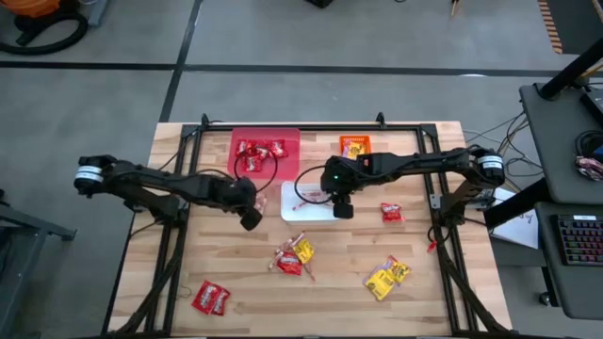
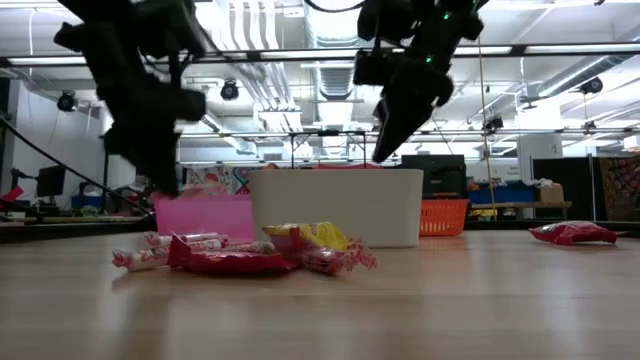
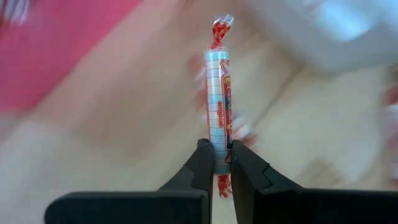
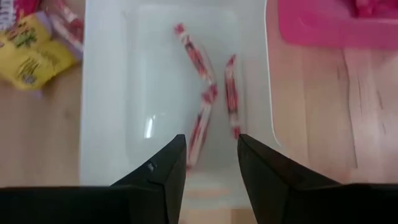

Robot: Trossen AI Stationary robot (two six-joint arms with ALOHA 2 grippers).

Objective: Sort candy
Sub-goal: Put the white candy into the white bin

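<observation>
Left gripper point(image 3: 220, 163) pinches a red-and-white candy stick point(image 3: 219, 99) by its lower end, just left of the white bin point(image 1: 320, 213).

Stick's long axis runs straight out from the closed jaws. Left arm is nearer the drop; the bin lies to its right. Right gripper point(image 4: 211, 152) hovers over that bin, jaws parted and empty, sticks point(image 4: 214, 93) already inside. Loose candy pile point(image 1: 293, 256) waits mid-table.

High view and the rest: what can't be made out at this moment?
- Thin red-and-white candy stick in the left claw: hidden in high view under that claw.
- White plastic bin: low view's near wall hides its contents.
- Small orange plastic bin: contents too small in high view.
- Left wrist background: motion-blurred.
</observation>
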